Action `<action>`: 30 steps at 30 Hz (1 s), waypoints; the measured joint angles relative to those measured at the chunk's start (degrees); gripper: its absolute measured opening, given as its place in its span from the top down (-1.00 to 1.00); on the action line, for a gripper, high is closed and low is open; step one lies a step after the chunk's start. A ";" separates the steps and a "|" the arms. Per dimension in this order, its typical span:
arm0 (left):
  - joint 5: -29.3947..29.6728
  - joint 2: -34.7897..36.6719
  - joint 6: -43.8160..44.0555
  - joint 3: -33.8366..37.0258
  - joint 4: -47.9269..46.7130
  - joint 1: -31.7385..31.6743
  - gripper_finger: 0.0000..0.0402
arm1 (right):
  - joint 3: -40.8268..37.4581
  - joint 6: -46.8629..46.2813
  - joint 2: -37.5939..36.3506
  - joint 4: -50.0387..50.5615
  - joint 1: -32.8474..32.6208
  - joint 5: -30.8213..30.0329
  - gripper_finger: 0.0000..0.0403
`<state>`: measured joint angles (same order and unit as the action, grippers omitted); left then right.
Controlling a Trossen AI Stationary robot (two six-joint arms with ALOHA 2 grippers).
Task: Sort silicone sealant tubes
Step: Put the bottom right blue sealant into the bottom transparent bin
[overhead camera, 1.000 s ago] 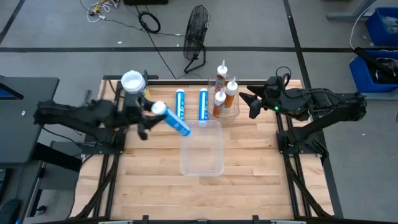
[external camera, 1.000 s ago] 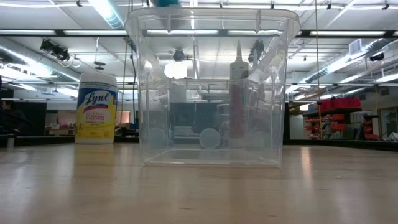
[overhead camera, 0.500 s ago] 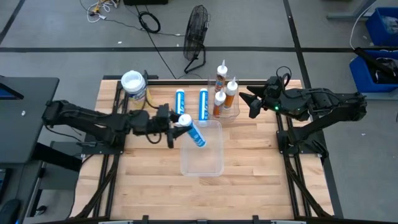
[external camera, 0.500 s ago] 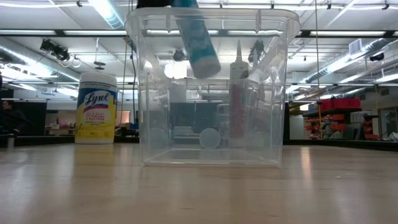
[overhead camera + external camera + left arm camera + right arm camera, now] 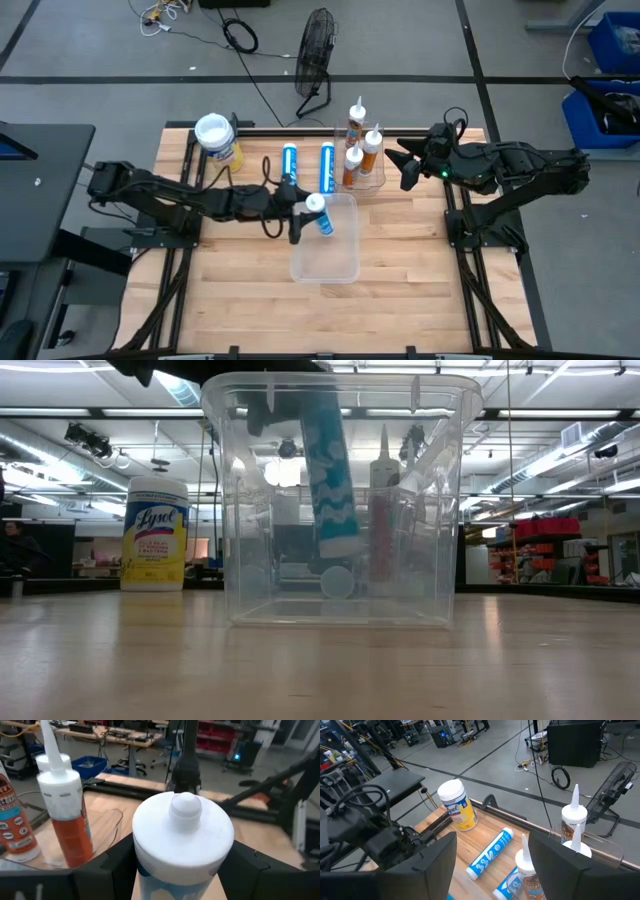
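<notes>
Two of the blue silicone sealant tubes with white print [image 5: 307, 168] lie flat on the wooden table [image 5: 230, 290], side by side just behind the clear plastic bin [image 5: 335, 263]. A third blue tube with a white wave pattern [image 5: 329, 478] is clamped in my left gripper [image 5: 300, 214], whose fingers are closed on its body near the white capped end. That tube hangs close to upright inside the clear plastic bin, leaning a little, its lower end above the bin floor and not touching it. In the left wrist view the white cap [image 5: 183, 829] fills the space between my two dark fingers [image 5: 107, 865].

Three orange silicone sealant tubes with white nozzles [image 5: 358, 145] stand upright in a smaller clear container [image 5: 378, 180], just behind the bin's far right corner. One orange tube [image 5: 381, 520] shows through the bin walls in the low view.

My right gripper [image 5: 404, 165] hangs in the air to the right of that small container, well apart from the bin, with its fingers spread and nothing between them.

A yellow canister with a white lid [image 5: 216, 138] stands at the table's far left, well apart from the bin.
</notes>
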<state>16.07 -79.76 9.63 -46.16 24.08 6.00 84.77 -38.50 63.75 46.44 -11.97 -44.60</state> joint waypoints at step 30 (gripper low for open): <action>-1.29 -5.10 -1.52 -0.02 -3.02 -0.59 -0.35 | 0.00 0.02 0.02 0.92 0.28 0.01 -0.23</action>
<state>14.79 -84.86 8.11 -46.17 21.06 5.41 84.77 -38.48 63.77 47.35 -11.69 -44.59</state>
